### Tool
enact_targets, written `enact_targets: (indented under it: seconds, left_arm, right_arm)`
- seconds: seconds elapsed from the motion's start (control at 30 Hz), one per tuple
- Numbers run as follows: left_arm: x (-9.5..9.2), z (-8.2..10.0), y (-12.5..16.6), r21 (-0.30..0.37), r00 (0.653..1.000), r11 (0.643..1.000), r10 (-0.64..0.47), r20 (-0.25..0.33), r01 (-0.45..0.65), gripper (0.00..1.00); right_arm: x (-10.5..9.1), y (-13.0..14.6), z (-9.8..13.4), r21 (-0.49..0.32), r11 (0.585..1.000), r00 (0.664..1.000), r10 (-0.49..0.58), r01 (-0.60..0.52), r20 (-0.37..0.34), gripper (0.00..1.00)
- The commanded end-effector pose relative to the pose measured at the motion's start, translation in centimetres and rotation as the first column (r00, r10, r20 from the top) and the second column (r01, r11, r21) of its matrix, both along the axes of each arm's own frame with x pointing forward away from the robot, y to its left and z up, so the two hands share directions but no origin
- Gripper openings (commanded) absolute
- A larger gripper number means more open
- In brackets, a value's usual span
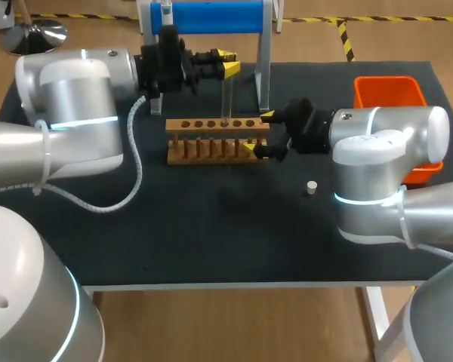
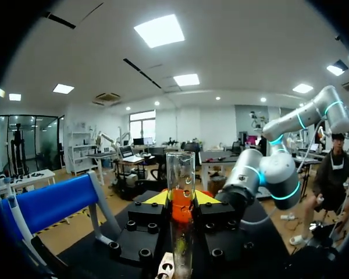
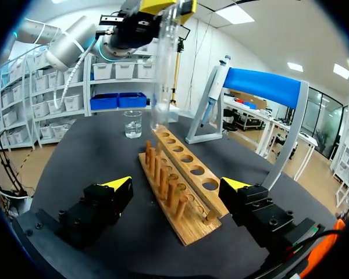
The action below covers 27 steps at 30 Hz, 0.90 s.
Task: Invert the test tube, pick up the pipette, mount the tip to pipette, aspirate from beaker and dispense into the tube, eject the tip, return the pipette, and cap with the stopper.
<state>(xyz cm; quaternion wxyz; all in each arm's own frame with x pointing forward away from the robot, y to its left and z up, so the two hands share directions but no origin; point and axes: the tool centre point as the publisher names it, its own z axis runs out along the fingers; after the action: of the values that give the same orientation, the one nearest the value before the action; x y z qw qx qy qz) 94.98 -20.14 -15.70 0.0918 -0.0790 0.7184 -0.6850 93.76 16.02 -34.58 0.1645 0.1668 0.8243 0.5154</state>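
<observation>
A clear test tube [image 1: 226, 98] stands upright over the wooden rack [image 1: 211, 143], its lower end at one of the rack's holes. My left gripper [image 1: 228, 64] is shut on the tube's upper part; in the left wrist view the tube [image 2: 181, 192] runs between the yellow tips of the left gripper [image 2: 181, 199]. My right gripper [image 1: 258, 133] stands open astride the rack's right end, and in its own view the rack [image 3: 180, 174] lies between the wide-apart fingers of the right gripper [image 3: 177, 186]. The tube [image 3: 163, 75] hangs above the rack's middle. A pipette [image 3: 214, 87] hangs on the blue stand [image 3: 262, 87].
A small white stopper [image 1: 311, 187] lies on the black mat right of the rack. A glass beaker [image 3: 132, 123] stands beyond the rack's far end. An orange bin [image 1: 389, 94] sits at the back right. The blue stand [image 1: 211, 16] is at the back edge.
</observation>
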Motion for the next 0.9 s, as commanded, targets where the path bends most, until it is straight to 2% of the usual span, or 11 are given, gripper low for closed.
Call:
enact_targets:
  seconds: [0.03,0.57,0.9]
  left_arm:
    - [0.9,-0.2,-0.2,0.0,1.0,1.0,-0.01,0.003,0.01,0.0]
    - [2.3,-1.4,0.5,-0.031,0.999,1.0,-0.002,0.052,0.003,0.0]
    - [3.2,-2.8,0.7,-0.051,0.998,0.999,-0.005,0.062,0.009,0.0]
  right_arm:
    - [0.0,0.0,-0.1,0.002,1.0,1.0,0.0,0.0,0.002,1.0]
    - [0.0,0.0,-0.1,0.002,1.0,1.0,0.0,0.0,0.002,1.0]
    - [0.0,0.0,-0.1,0.002,1.0,1.0,0.0,0.0,0.002,1.0]
